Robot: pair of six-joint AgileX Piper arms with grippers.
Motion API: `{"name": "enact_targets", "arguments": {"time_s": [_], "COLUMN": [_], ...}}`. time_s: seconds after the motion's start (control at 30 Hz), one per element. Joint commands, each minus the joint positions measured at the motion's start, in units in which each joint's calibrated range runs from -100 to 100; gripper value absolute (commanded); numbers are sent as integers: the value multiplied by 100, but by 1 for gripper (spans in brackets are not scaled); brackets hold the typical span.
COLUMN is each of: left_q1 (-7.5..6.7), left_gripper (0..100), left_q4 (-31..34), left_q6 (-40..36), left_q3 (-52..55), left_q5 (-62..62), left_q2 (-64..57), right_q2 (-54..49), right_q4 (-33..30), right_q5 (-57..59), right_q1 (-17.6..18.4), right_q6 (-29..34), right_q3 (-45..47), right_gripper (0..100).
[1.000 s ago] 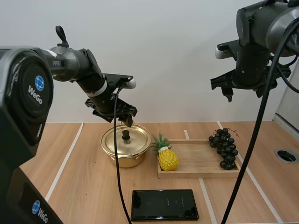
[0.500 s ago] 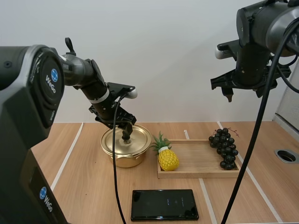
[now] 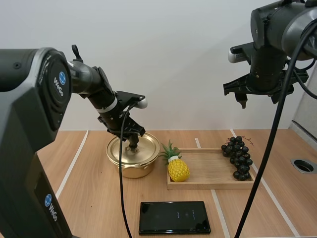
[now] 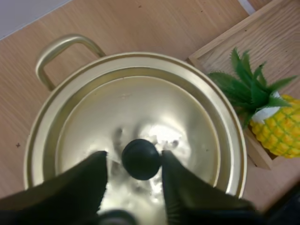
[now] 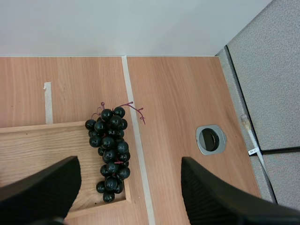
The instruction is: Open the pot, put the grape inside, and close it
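Over the pot (image 3: 131, 171), the left gripper (image 4: 132, 159) is straddling the black knob (image 4: 140, 159) on the lid (image 4: 93, 117), fingers apart, arm angling down; the right gripper (image 5: 129, 192) is hanging spread high above the grapes (image 5: 108, 152) on the tray (image 3: 208, 171)

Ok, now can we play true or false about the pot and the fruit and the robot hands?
1. The lid is on the pot. True.
2. The grapes are inside the pot. False: they lie on the wooden tray, at the end far from the pot.
3. The pineapple stands on the tray, at the end nearest the pot. True.
4. The right gripper is holding the grapes. False: it hangs open high above them.
5. The left gripper has one finger on each side of the lid's black knob. True.
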Motion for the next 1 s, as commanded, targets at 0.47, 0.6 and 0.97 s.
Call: {"name": "enact_targets", "arguments": {"time_s": [0.47,0.6,0.97], "left_q1": [1,1,9], "left_gripper": [1,1,1], "left_q4": [-518,-630,-604], "left_q6": [-231,-231,-420], "left_q3": [-28,-101,-700], "left_q5": [-144,-281,-583], "left_q2": [-226,-543,-1802], "right_q2": [-48,-48,-48], "right_q4": [-74,-74,-74], "right_q5": [3,3,-5], "right_q1": [-22,-22,-22], "right_q6": [-31,-12,-1], "right_q3": [25,25,25], "right_gripper": [100,100,100]}}
